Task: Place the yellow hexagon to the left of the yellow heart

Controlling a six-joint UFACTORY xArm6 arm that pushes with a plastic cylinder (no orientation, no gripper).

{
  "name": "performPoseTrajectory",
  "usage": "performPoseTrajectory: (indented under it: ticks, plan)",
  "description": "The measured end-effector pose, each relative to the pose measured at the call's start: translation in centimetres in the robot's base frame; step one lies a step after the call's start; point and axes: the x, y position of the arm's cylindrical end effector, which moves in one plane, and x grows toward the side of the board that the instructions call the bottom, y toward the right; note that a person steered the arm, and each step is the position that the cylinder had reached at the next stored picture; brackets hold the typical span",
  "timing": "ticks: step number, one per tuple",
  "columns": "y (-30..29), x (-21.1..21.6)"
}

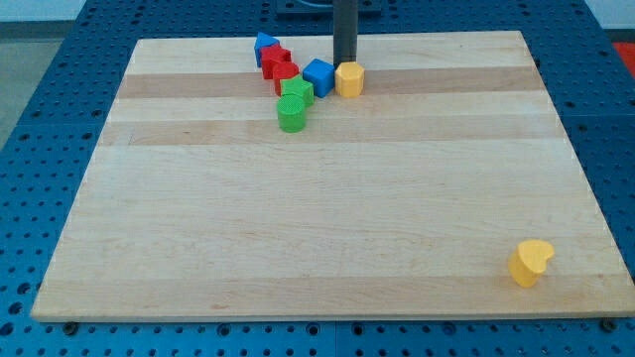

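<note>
The yellow hexagon (349, 78) sits near the view's top centre of the wooden board (327, 238). My tip (344, 62) is right behind it, at its top edge, seemingly touching. The yellow heart (531, 262) lies far off at the view's bottom right, near the board's corner. A blue cube (318, 76) sits against the hexagon's left side.
A cluster lies left of the hexagon: a green star-like block (297, 92), a green cylinder (292, 116), two red blocks (276, 58) (285, 75) and a blue block (264, 45) at the top. A blue pegboard surface (60, 119) surrounds the board.
</note>
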Motion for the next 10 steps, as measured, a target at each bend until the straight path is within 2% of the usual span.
performPoseTrajectory:
  ticks: [2, 5, 8, 9, 10]
  plan:
    - [-0.1, 7.7]
    - [7.9, 16.0]
    - [6.1, 26.4]
    - [5.4, 28.8]
    - [5.5, 28.9]
